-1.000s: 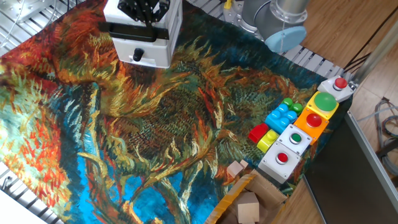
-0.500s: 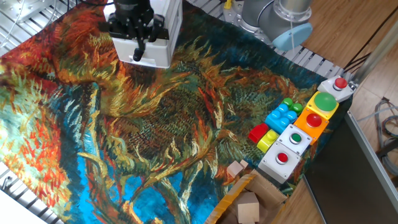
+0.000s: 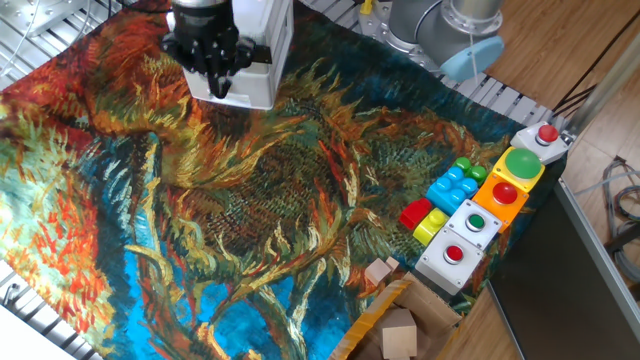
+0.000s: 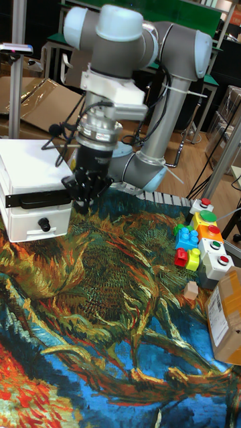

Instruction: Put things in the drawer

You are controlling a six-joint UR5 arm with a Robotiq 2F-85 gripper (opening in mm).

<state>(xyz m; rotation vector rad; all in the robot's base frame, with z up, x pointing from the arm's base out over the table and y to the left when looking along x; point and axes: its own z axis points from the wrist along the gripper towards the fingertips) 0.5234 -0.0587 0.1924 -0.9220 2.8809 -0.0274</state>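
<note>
**Claw at the drawer front, cubes still waiting**

Our claw (image 4: 83, 198) hangs high at the front of the white cabinet (image 4: 27, 170), at about eleven o'clock on the counter (image 3: 300, 200) in the fixed view. Its dark fingers crowd together over the cabinet face, and we cannot tell whether they stand apart or closed, nor whether they touch the black knob (image 4: 45, 225). We judge the claw sits here because the drawer (image 4: 37, 224) appears shut, flush with the cabinet, and must be pulled out before anything goes in.

Moving outward, the patterned cloth lies bare across the middle. Well away at five o'clock, one pale wood cube (image 3: 379, 272) rests on the cloth just beside the cardboard box (image 3: 420, 320), and another similar block (image 3: 398, 334) lies inside that box. Near three o'clock sit the coloured toy bricks (image 3: 450, 190) and the button boxes (image 3: 490, 215), which we leave alone.

Opening the drawer looks like the step in hand.
</note>
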